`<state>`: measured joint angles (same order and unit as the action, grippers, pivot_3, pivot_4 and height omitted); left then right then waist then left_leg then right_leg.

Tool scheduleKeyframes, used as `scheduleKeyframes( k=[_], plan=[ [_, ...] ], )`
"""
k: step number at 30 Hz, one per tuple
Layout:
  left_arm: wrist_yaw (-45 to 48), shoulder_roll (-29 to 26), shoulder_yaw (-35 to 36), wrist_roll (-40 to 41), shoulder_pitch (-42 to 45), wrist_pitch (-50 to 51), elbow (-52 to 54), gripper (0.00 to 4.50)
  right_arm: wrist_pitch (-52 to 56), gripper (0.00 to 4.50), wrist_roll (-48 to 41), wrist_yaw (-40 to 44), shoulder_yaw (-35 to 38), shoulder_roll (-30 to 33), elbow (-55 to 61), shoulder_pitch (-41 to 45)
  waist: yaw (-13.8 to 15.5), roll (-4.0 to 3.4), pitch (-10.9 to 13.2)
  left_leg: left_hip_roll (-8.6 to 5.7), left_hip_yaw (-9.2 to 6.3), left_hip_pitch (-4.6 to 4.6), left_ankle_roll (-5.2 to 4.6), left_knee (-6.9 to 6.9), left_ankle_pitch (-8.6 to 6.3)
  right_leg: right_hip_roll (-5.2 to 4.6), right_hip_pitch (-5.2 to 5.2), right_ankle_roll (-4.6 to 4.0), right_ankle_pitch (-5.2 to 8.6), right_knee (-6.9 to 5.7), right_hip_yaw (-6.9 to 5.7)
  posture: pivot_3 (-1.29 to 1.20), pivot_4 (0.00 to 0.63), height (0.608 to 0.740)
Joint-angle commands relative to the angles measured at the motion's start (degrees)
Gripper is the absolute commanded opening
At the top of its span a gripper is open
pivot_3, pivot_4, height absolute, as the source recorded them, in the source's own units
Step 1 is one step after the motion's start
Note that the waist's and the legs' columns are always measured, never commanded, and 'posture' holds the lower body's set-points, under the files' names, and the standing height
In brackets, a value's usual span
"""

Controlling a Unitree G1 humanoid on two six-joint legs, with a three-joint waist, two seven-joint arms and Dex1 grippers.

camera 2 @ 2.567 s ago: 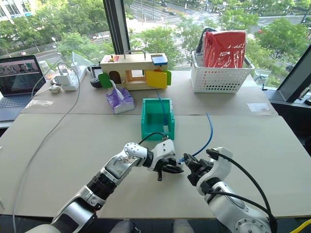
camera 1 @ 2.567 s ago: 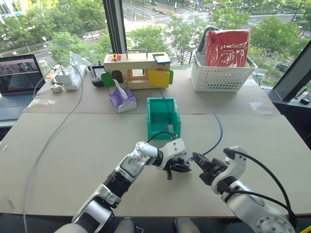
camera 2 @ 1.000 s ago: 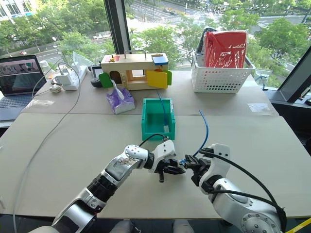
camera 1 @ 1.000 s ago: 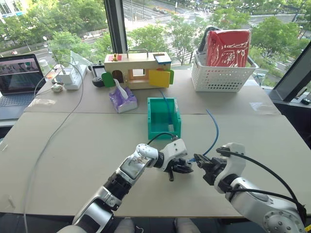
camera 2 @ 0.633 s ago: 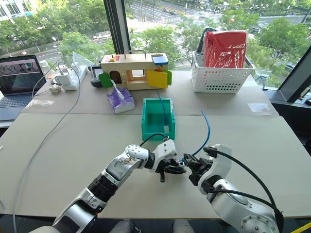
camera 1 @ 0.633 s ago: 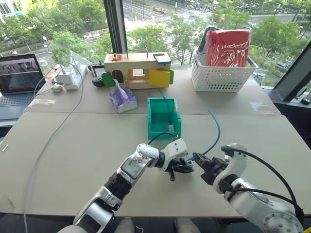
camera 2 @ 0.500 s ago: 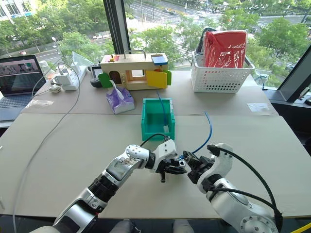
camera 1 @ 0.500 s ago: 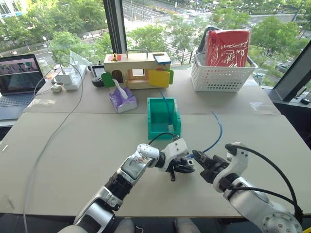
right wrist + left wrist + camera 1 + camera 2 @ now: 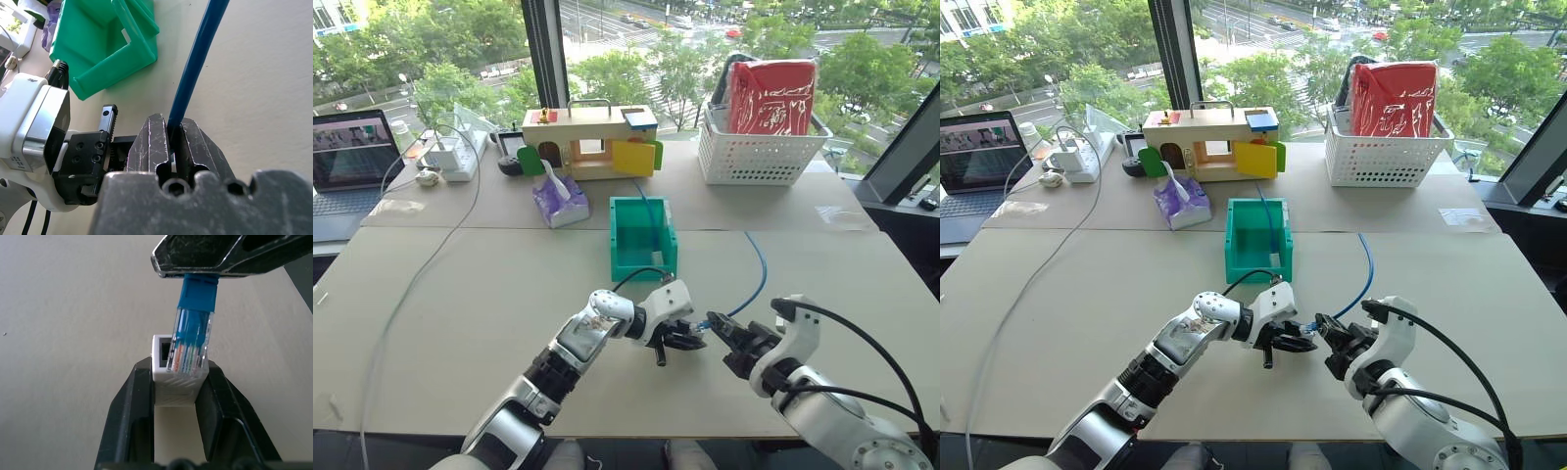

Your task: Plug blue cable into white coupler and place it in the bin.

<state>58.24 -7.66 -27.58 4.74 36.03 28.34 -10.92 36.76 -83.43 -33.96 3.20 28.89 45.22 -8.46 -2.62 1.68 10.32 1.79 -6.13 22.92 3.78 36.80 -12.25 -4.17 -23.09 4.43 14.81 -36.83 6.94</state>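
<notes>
Above the surface (image 9: 460, 294), near its front edge, my left fingers (image 9: 142, 396) clamp the white coupler (image 9: 177, 382), socket facing my right gripper (image 9: 720, 335). My right fingers (image 9: 152, 142) are closed on the blue cable (image 9: 195, 63) just behind its clear plug (image 9: 190, 345). The plug sits against the coupler's top edge, beside the socket, not inserted. From my right fingers the cable arcs up and back to the right of the green bin (image 9: 643, 238), which stands farther back at mid-surface.
</notes>
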Motion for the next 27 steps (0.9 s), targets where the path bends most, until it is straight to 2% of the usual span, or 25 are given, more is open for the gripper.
scheduleKeyframes(
  k=[1,19,27],
  plan=[
    [0.57,0.18,0.43,1.01,0.85,-1.08,1.51,0.67,-1.51,0.0,0.05,-0.17,0.95,0.12,2.57,-0.3,0.03,0.0,0.0,0.0,0.0,0.0,0.0,0.0,0.0,0.0,0.0,0.0,0.0,0.0,0.0,0.0,0.15,0.74],
    [0.67,0.16,0.32,1.09,0.48,-0.52,2.16,0.67,-1.59,0.0,1.24,-0.56,1.31,1.59,2.38,-1.2,0.03,0.0,0.0,-0.01,0.0,0.01,0.0,0.0,0.0,-0.01,0.0,0.0,0.0,0.01,0.0,0.0,0.15,0.74],
    [0.77,-0.08,-0.31,0.46,1.07,-0.58,2.31,0.67,2.49,0.0,5.03,-0.53,-2.22,5.59,1.58,3.65,0.0,0.0,0.0,0.0,0.0,0.0,0.0,0.0,0.0,0.0,0.0,0.0,0.0,0.01,0.0,0.0,0.15,0.74]
  ],
)
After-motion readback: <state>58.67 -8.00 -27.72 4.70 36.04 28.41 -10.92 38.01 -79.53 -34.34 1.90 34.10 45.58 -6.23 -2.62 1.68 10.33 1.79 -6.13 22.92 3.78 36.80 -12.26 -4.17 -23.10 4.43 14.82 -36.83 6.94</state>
